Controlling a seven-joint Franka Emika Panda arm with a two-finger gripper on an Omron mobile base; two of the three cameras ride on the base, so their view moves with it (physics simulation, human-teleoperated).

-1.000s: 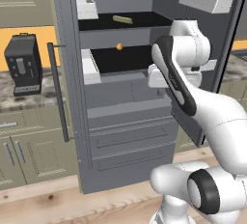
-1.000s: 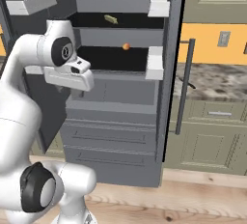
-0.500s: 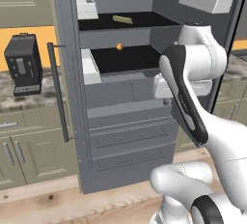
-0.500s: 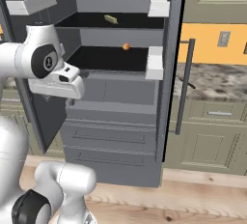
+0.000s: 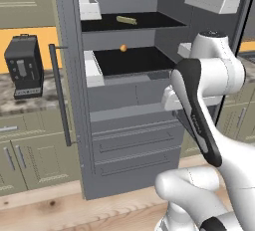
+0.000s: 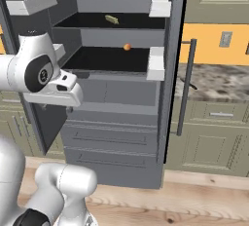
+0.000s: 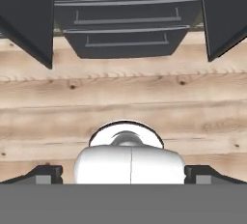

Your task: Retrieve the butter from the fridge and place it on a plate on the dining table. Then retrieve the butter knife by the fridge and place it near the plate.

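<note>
Fingers (image 7: 46, 174) stand wide apart with nothing between them, the dark tips showing at either side of the hand view, which looks down on the pale wooden floor (image 7: 125, 92) and the lower drawers (image 7: 126, 25) of the fridge. That fridge (image 5: 129, 100) stands with both doors swung open, white door shelves (image 5: 89, 6) hanging on each side. On the upper black shelf, toward its back and about midway across, lies the butter (image 5: 126, 20), a small pale stick resting alone; from the other side it sits in the same place (image 6: 112, 19). One shelf down, near the back edge, there is a small orange ball (image 5: 123, 48), well apart from the butter. The arm's wrist and hand (image 6: 58, 91) hang in front of the fridge's grey middle panel, below both shelves and off toward the open door on that side, touching nothing I can see. To the far side of the fridge a black coffee machine (image 5: 23, 65) stands on the marbled wall counter (image 5: 20, 100). On the other side, a slim dark thing that may be the butter knife (image 6: 190, 84) lies on the marbled counter just beyond the door's bar handle (image 6: 185, 86), too small to tell for sure.
</note>
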